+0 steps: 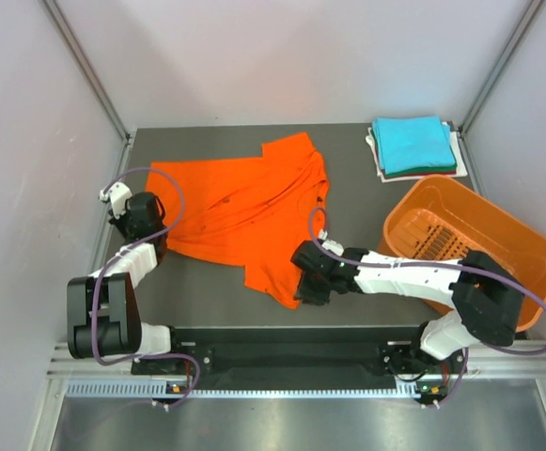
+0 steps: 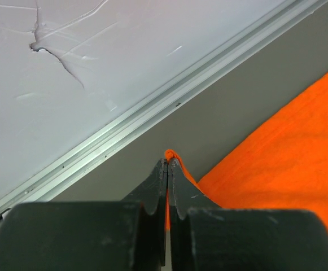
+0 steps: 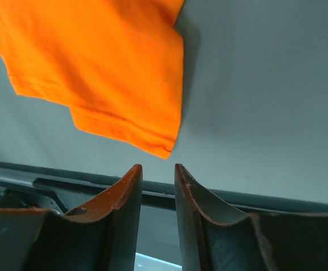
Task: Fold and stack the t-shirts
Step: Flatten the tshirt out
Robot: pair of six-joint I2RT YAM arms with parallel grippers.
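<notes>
A bright orange t-shirt (image 1: 244,202) lies spread out, a little rumpled, across the middle of the table. My left gripper (image 1: 155,209) is at its left edge, shut on a pinch of the orange cloth (image 2: 282,147); a small fold pokes out above the closed tips of my left gripper (image 2: 168,164). My right gripper (image 1: 307,289) hovers at the shirt's near corner (image 3: 96,62). In its wrist view the right gripper (image 3: 158,169) is open, with a narrow gap, nothing between the fingers, and the hem corner just beyond them. A turquoise folded t-shirt (image 1: 413,143) tops a stack at the back right.
An orange slotted plastic basket (image 1: 536,246) stands at the right, close to my right arm. White and dark folded layers show under the turquoise shirt. A metal rail (image 2: 124,127) runs along the left wall. The table's front edge (image 3: 254,197) lies just past my right fingers.
</notes>
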